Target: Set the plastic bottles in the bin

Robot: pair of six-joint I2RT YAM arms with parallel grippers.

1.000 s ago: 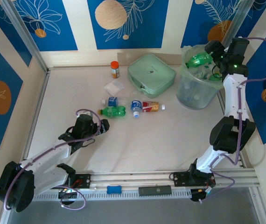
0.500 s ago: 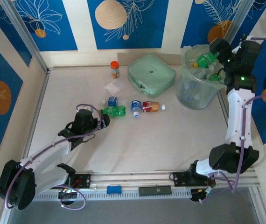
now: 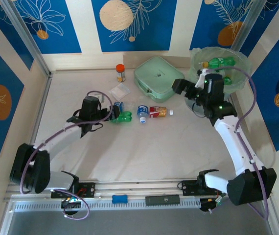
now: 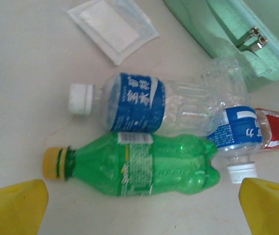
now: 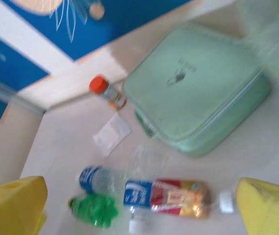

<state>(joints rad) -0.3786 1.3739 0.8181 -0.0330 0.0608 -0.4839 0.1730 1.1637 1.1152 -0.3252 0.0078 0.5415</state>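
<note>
Left gripper (image 4: 140, 208) hangs spread wide over the green bottle (image 4: 139, 164) with nothing pinched. One finger sits off the cap end at 9 o'clock, the other past the base at 3 o'clock. The fingers bracket the bottle's length, so I judge the wrist needs a turn before they can close across its body.

Right gripper (image 5: 139, 210) is also spread and empty. It sits between the bin (image 3: 196, 55) and the case (image 3: 159, 78) and faces 9 o'clock toward the loose bottles, probably lining up for one of them.

Four bottles lie on the table (image 3: 154, 142), just 12 o'clock of centre. The green one touches a blue bottle (image 4: 144, 105) at its 12 o'clock. A second blue bottle (image 4: 237, 132) lies at their 3 o'clock, with the red bottle (image 3: 158, 112) beside it.

The bin stands at the table's 1 o'clock corner with several bottles inside, a green one (image 3: 221, 62) on top.

On the table, the green bottle is translucent and waisted, with a yellow cap and a pale label band. It looks empty, so it is likely light and apt to roll. The blue bottle beside it is clear and dented, with a white cap.
</note>
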